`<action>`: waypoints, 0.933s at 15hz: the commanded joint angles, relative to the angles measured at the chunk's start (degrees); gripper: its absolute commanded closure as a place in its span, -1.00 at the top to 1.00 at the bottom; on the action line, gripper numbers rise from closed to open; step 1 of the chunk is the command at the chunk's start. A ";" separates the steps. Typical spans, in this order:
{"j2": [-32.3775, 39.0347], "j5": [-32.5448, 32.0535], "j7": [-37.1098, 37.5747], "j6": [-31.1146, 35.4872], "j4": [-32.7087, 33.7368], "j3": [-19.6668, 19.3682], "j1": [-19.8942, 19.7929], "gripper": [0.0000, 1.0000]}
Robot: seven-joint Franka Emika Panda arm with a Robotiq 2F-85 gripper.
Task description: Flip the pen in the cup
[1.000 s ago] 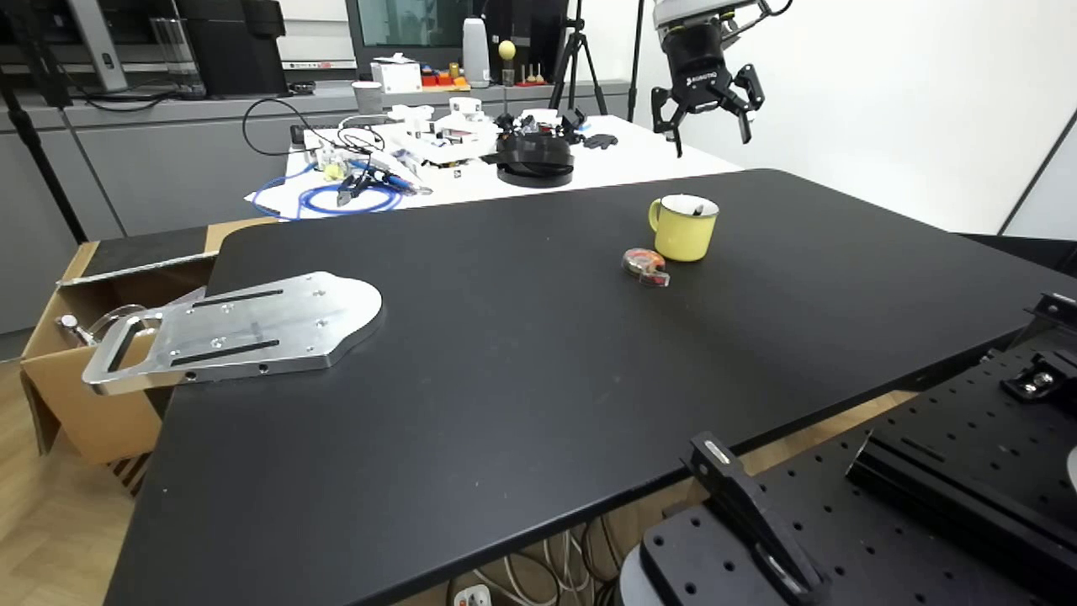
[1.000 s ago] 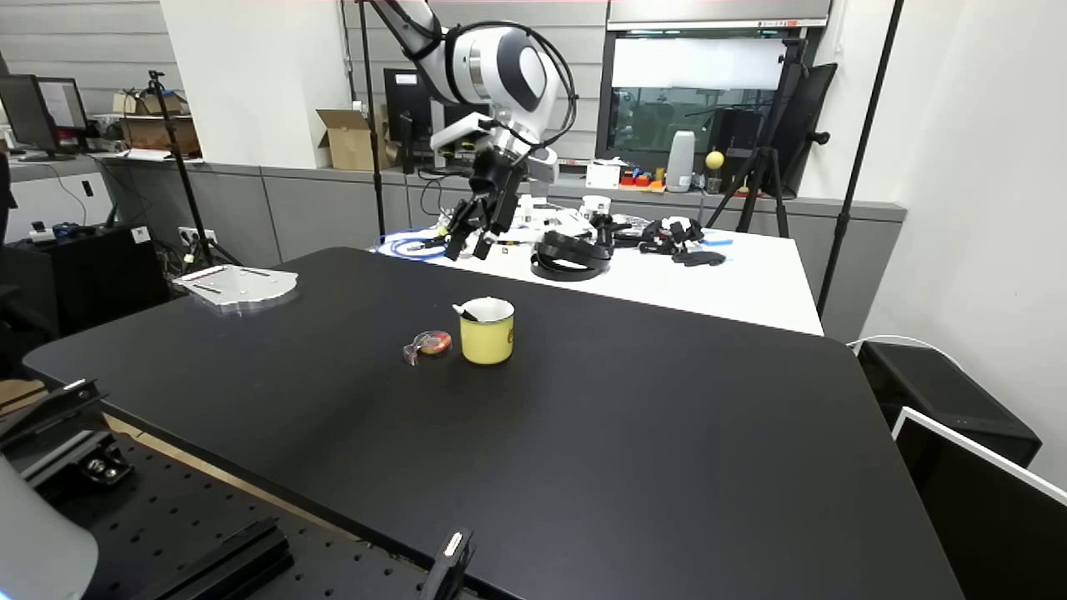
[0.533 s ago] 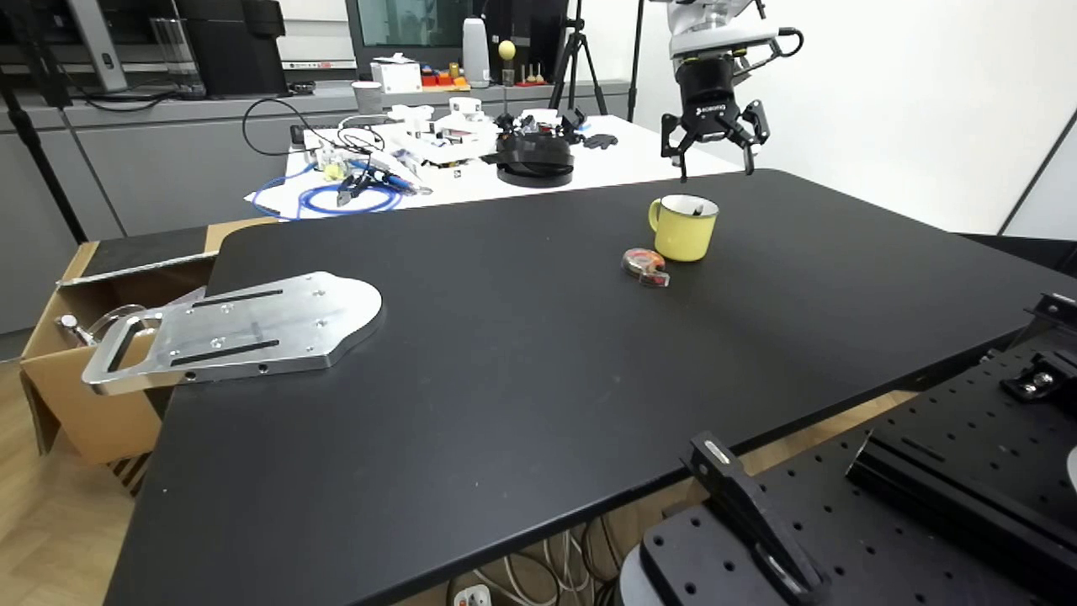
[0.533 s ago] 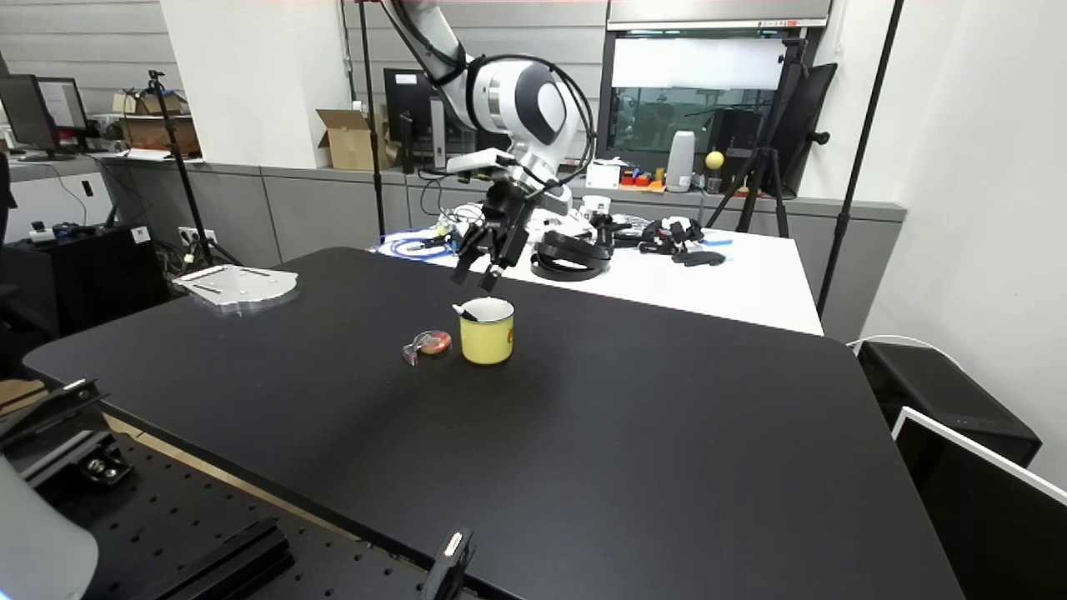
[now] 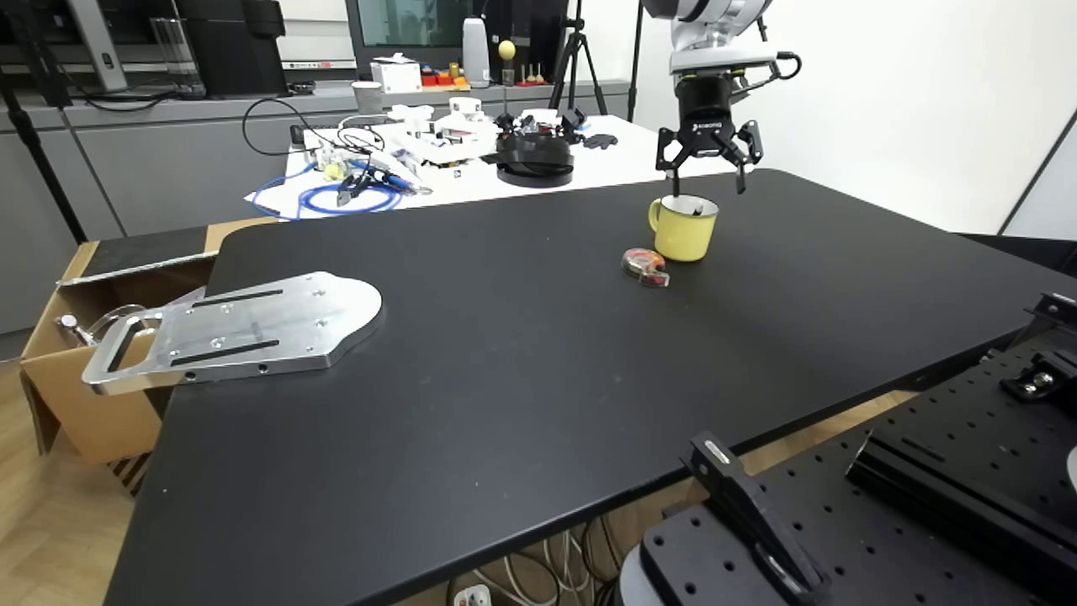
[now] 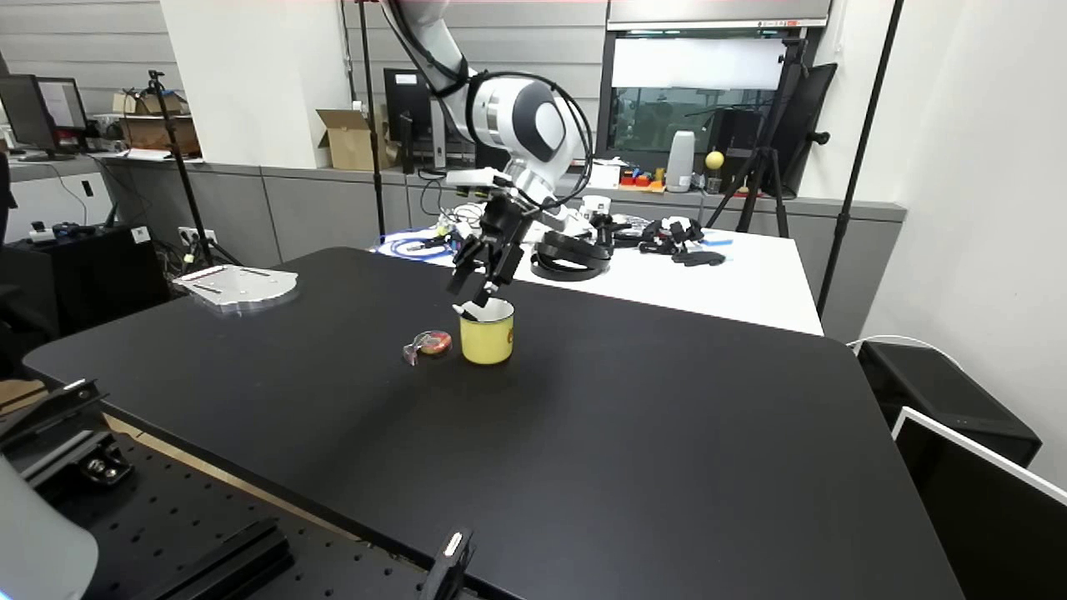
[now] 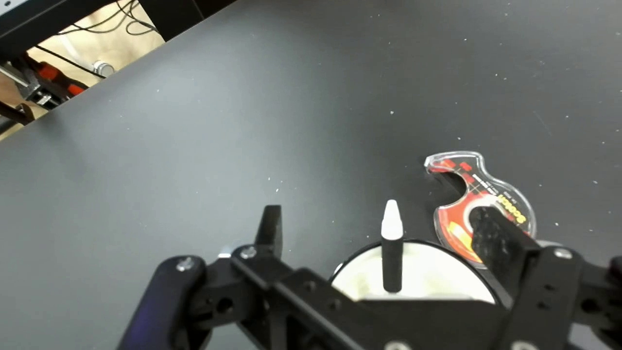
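Gripper [image 5: 708, 190]: in an exterior view, is hanging point-down over the far side of the cup [image 5: 683, 240]; its jaws are standing wide apart, clamping nothing.
Cup: is standing upright on the black table [image 5: 505, 379], with a tape dispenser [image 5: 644, 265] lying just beside it.
Pen [image 6: 470, 316]: in an exterior view, is leaning inside the cup, its pale end projecting over the rim. The gripper is overlapping the back rim in sight; contact cannot be confirmed.
Fingers [image 7: 268, 228]: in the wrist view, are flanking the pen on either side, neither appearing to touch it.
Pen against rim: is crossing it between those fingers; the gripper body is hiding part of the cup.
Pen pick-up: is judged the step in hand, at the lining-up stage; grasp and flip are pending.
Pen flip: is probably calling next for a centred descent, closing on the exposed end without catching the rim, then lifting clear, turning end for end and reinserting.
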 commanded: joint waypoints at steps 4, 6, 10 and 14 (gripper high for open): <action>-0.76 1.40 -0.07 2.43 -2.30 0.08 -0.09 1.00; -0.70 1.74 -0.15 3.10 -2.74 0.20 0.00 0.46; -0.81 1.73 -0.25 4.24 -3.67 0.32 0.34 -0.10; -0.88 1.64 -0.27 4.80 -4.04 0.46 0.60 -0.65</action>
